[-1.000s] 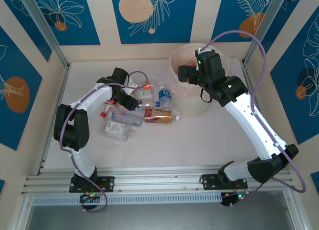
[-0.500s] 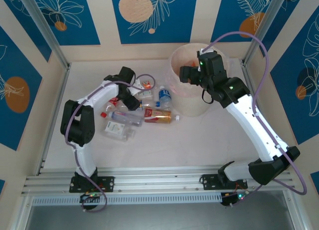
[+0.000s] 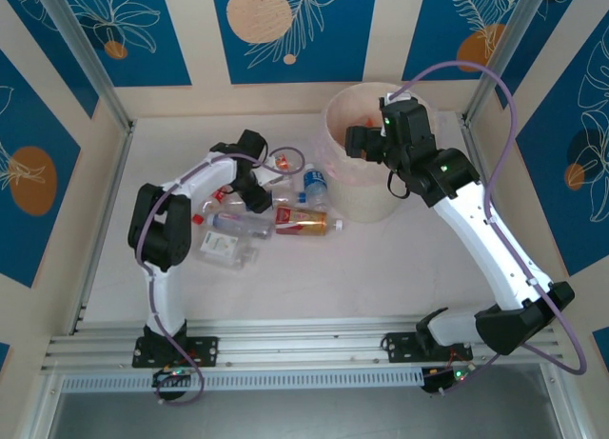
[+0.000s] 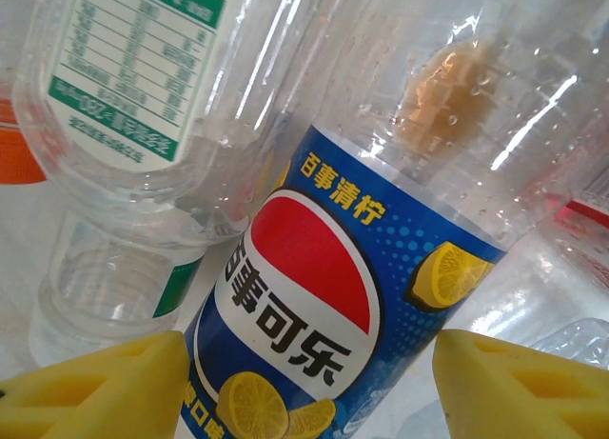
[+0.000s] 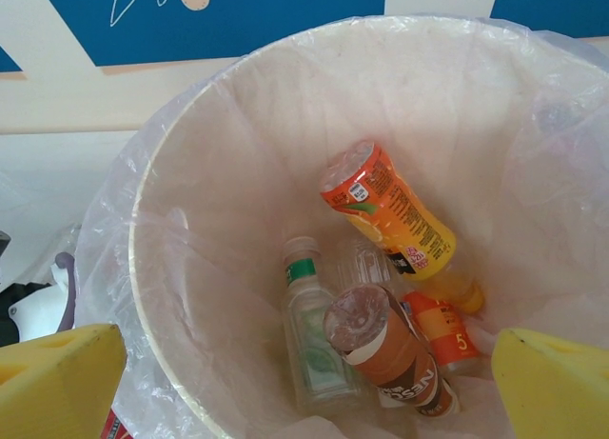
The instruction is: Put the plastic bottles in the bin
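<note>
Since a second ago the left arm has swung its elbow in toward the middle of the worktop point(image 3: 381, 268) and carried its wrist farther from the bases, while the right arm has barely shifted. Folded sharply now, the left arm has its upper link rising from the base and its forearm reaching right over the cluster of plastic bottles. The left gripper point(image 3: 259, 197) is tipped down into the pile. In the left wrist view its yellow fingers point(image 4: 105, 387) stand about half apart astride a blue-labelled Pepsi lemon bottle point(image 4: 304, 306). One pad sits at the label's edge, the other just clear of it, so no firm grip shows. A clear bottle with a green-and-white label point(image 4: 124, 87) lies touching the Pepsi bottle.

The right arm stretches in a long arc from its base to the bin point(image 3: 366, 206), with the right gripper point(image 3: 360, 139) hanging over the rim, jaws spread wide and empty. Inside the lined bin lie an orange bottle point(image 5: 385, 210), a brown-labelled bottle point(image 5: 385, 349) and a clear green-banded bottle point(image 5: 309, 334). Several more bottles lie on the worktop beside the bin, among them a red-brown one point(image 3: 303, 222).
</note>
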Controlling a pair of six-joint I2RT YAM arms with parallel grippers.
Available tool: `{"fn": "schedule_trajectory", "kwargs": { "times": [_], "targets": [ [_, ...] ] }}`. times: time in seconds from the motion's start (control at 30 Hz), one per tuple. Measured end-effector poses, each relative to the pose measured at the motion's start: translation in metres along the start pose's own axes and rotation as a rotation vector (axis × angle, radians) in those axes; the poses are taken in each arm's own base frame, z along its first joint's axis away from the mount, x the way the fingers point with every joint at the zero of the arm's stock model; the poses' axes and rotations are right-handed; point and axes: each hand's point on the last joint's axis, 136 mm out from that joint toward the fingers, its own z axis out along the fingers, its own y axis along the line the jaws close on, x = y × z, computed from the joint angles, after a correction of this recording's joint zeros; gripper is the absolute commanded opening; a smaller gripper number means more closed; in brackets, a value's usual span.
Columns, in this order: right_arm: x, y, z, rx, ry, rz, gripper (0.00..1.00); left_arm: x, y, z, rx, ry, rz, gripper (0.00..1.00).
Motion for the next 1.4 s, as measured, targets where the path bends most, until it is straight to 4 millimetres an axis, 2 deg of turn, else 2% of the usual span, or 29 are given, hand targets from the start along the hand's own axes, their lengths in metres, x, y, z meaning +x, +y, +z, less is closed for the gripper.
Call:
{"fn": "schedule_trajectory", "kwargs": {
  "times": [0.27,0.43,0.7,1.03,1.1,1.2,1.4],
  "targets": [
    [0.000,-0.001,0.000,0.003,-0.001,0.002,0.99,-0.003,0.010,0.014,-0.029,0.031,0.019,0.76],
    [0.000,-0.001,0.000,0.003,-0.001,0.006,0.99,0.001,0.011,0.021,-0.035,0.056,0.027,0.76],
    [0.000,-0.002,0.000,0.006,-0.001,0.009,0.99,0.001,0.017,0.024,-0.063,0.069,0.028,0.63],
    [0.001,-0.004,0.000,0.015,-0.003,0.016,0.99,0.000,0.020,0.022,-0.077,0.068,0.034,0.51],
    [0.001,-0.005,-0.002,0.016,-0.006,0.017,0.99,-0.001,0.021,0.017,-0.087,0.061,0.044,0.50],
    [0.001,-0.006,-0.003,0.015,-0.011,0.021,0.99,-0.008,0.023,-0.001,-0.110,0.025,0.049,0.48],
    [0.002,-0.004,-0.004,-0.003,-0.018,0.038,0.99,-0.026,0.028,-0.060,-0.178,-0.100,0.048,0.46]
  ]
}}
